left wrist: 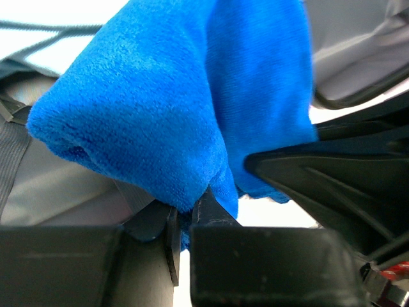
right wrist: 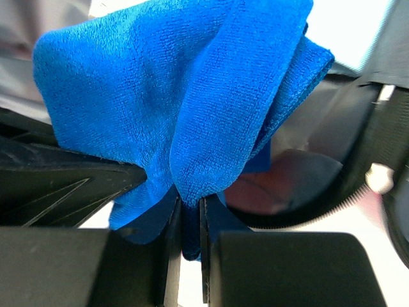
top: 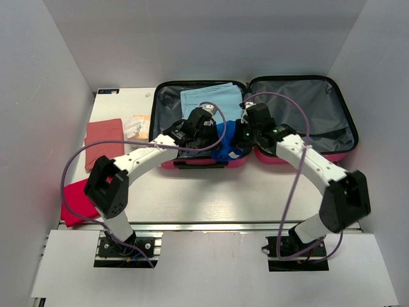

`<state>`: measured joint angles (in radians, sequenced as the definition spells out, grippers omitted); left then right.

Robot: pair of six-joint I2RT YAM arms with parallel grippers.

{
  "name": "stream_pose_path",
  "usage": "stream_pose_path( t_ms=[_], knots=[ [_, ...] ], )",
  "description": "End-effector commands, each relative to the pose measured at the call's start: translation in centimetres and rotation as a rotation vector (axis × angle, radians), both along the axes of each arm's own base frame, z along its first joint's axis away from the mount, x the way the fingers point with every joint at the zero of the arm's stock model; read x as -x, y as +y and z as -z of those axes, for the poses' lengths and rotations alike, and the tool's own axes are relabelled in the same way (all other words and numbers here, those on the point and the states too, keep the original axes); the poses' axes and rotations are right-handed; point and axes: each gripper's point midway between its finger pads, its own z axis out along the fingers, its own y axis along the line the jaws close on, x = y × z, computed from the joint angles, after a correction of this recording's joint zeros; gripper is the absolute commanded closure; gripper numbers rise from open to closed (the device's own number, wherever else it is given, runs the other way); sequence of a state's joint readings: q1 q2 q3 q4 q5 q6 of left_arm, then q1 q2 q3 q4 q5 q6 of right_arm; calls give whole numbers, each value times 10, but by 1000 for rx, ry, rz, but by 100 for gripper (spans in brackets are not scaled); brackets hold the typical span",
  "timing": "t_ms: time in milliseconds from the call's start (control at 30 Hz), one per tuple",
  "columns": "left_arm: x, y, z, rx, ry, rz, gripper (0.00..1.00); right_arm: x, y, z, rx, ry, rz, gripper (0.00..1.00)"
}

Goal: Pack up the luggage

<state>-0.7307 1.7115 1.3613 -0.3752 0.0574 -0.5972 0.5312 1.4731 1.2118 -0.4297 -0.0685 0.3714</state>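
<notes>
The luggage [top: 300, 102] lies open on the table, pink shell, grey lining, both halves flat. A light blue cloth [top: 208, 99] lies in its left half. A bright blue towel [top: 227, 142] hangs over the near rim at the hinge. My left gripper [top: 212, 133] is shut on the towel's left part [left wrist: 147, 115]. My right gripper [top: 240, 135] is shut on its right part [right wrist: 192, 102]. The two grippers sit close together, the towel bunched between them. The right half of the luggage holds nothing that shows.
A red cloth [top: 103, 135] lies left of the luggage, a small white and orange packet [top: 136, 125] beside it. A magenta cloth [top: 77, 201] lies at the near left edge. White walls close in the table at both sides and the back.
</notes>
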Motion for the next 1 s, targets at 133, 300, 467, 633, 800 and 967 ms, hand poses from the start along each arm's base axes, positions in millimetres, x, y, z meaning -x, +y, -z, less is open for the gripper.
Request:
stream_pose_path(
  t_ms=[133, 300, 467, 633, 800, 967],
  knots=[
    [-8, 10, 39, 8, 108, -34, 100, -6, 12, 37, -25, 108, -24, 100],
    [-9, 40, 71, -68, 158, -108, 100, -13, 11, 70, 13, 179, -11, 100],
    [-12, 70, 100, -121, 198, -154, 100, -19, 3, 90, 62, 205, 19, 100],
    [-6, 61, 113, -96, 252, -86, 100, -21, 4, 92, 64, 207, 17, 100],
    [-6, 58, 110, -108, 282, -69, 71, -22, 9, 81, 54, 207, -15, 76],
    [-12, 58, 66, -79, 197, -72, 34, -22, 8, 43, 32, 136, -26, 40]
  ],
)
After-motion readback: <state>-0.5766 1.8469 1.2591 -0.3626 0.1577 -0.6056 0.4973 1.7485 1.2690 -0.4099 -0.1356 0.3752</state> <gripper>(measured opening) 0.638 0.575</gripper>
